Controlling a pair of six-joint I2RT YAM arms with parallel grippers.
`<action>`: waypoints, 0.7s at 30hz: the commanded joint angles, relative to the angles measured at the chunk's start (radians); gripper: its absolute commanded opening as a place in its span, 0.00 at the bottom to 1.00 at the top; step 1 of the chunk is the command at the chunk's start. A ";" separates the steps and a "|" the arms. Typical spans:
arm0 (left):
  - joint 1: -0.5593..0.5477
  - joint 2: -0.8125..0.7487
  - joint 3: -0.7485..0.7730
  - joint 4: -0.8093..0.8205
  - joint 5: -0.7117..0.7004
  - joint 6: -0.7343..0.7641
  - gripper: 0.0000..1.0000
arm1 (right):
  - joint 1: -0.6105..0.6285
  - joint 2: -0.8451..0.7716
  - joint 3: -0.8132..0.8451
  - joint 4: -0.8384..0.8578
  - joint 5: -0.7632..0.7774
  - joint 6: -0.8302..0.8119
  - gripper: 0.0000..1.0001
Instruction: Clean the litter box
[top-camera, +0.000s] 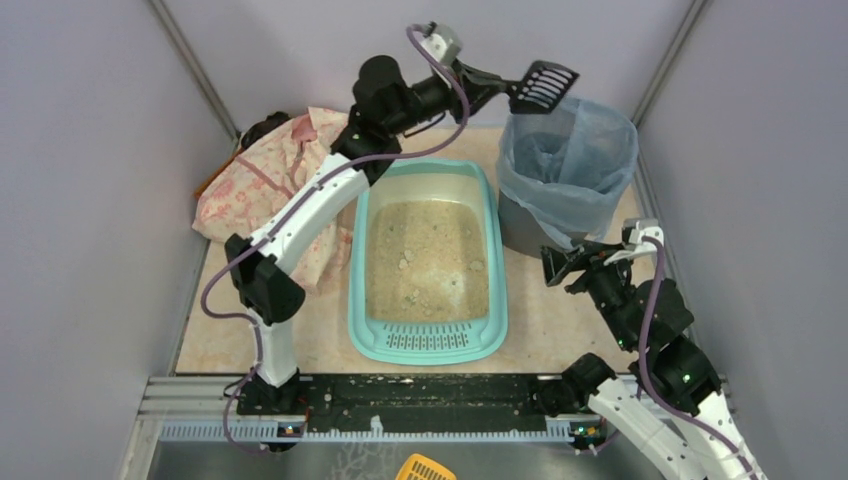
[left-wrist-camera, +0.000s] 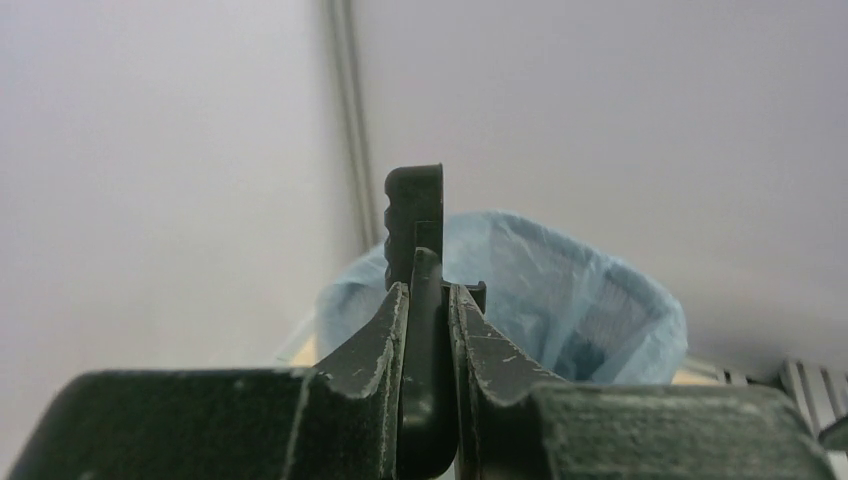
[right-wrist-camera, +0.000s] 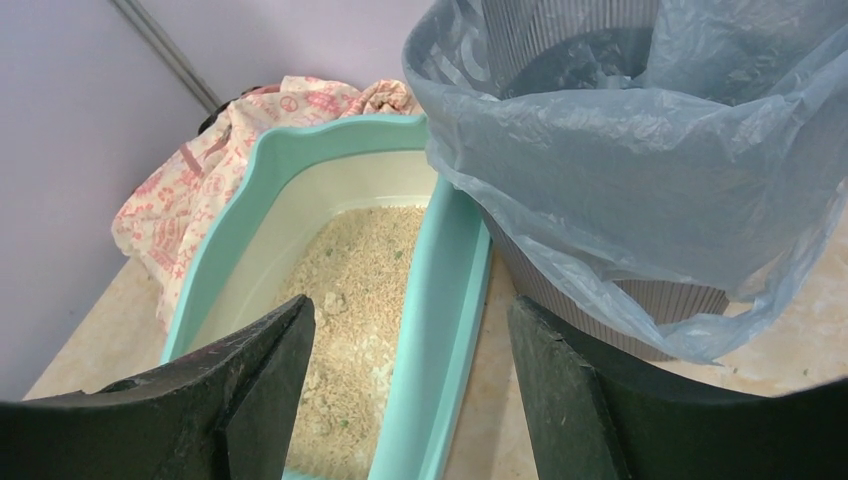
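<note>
left hand's fingers pinch a black scoop above the bin

closest to the left wrist lens, the left hand (left-wrist-camera: 428, 330) is clamped tight on the handle of a black scoop (left-wrist-camera: 415, 215), one finger pressed to each side of it. from above, that arm reaches across the far end of the bench (top-camera: 560, 330), and the scoop's slotted head sits over the 11 o'clock edge of the grey bin (top-camera: 520, 225). the bin is lined with a blue bag (top-camera: 570, 150).

the litter box (top-camera: 356, 280) lies flat at mid-bench, its long side running 12 to 6 and its grille (top-camera: 428, 342) at the 6 o'clock end. beige litter (top-camera: 425, 260) covers its floor, with a few pale clumps (top-camera: 407, 260) showing near the middle. the bin stands just beside the box at its 2 o'clock corner. a pink patterned cloth (top-camera: 260, 180) is bunched at the box's 10 o'clock.

the right hand (right-wrist-camera: 410, 310) hovers at the box's 3 o'clock, in front of the bin. its fingers are spread wide with nothing between them, pointing toward the box's right wall.
</note>
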 joint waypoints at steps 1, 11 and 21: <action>0.063 -0.134 -0.011 -0.048 -0.209 -0.106 0.00 | -0.005 0.008 -0.009 0.081 0.005 -0.013 0.71; 0.309 -0.552 -0.666 -0.131 -0.208 -0.422 0.00 | -0.005 0.019 -0.063 0.134 0.002 0.002 0.70; 0.304 -0.785 -0.982 -0.279 -0.182 -0.495 0.00 | -0.005 0.101 -0.117 0.246 -0.066 0.043 0.70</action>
